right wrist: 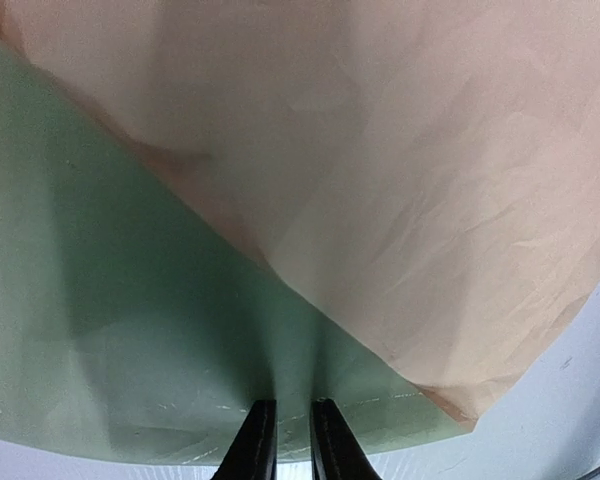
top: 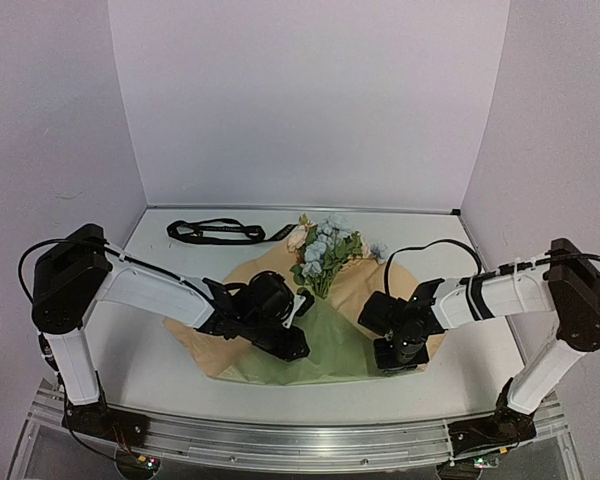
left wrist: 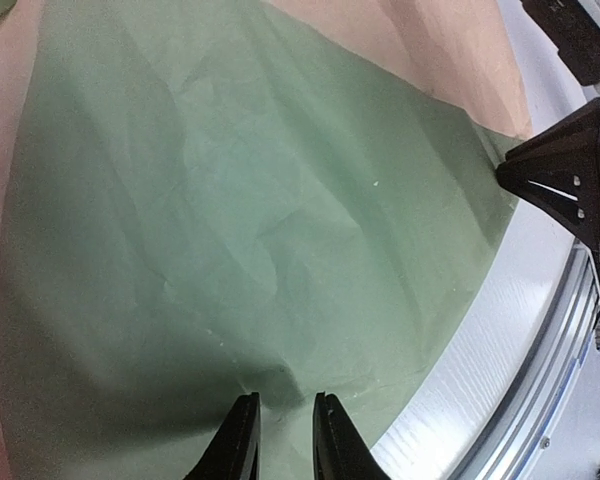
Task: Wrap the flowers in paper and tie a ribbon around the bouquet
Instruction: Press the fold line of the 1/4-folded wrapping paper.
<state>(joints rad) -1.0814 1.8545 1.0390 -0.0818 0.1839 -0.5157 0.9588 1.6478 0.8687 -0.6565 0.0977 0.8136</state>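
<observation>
The paper (top: 332,342) lies mid-table, olive green face up in the centre, with its near corner folded up over the tan-peach face, which shows on both sides. The flowers (top: 325,252) rest on its far end, blooms pointing away. My left gripper (top: 298,347) is down on the near green part, and its fingers (left wrist: 285,400) are nearly together with a pucker of green paper (left wrist: 230,200) between the tips. My right gripper (top: 400,361) sits at the paper's near right edge, its jaws (right wrist: 292,405) shut on a raised ridge of green paper (right wrist: 130,300) below the peach face (right wrist: 430,200). The ribbon (top: 216,232) lies loose at the back left.
The metal rail (left wrist: 550,370) of the table's near edge runs just beyond the paper's corner. Black parts of the right arm (left wrist: 565,180) show close by in the left wrist view. White walls enclose the table on three sides.
</observation>
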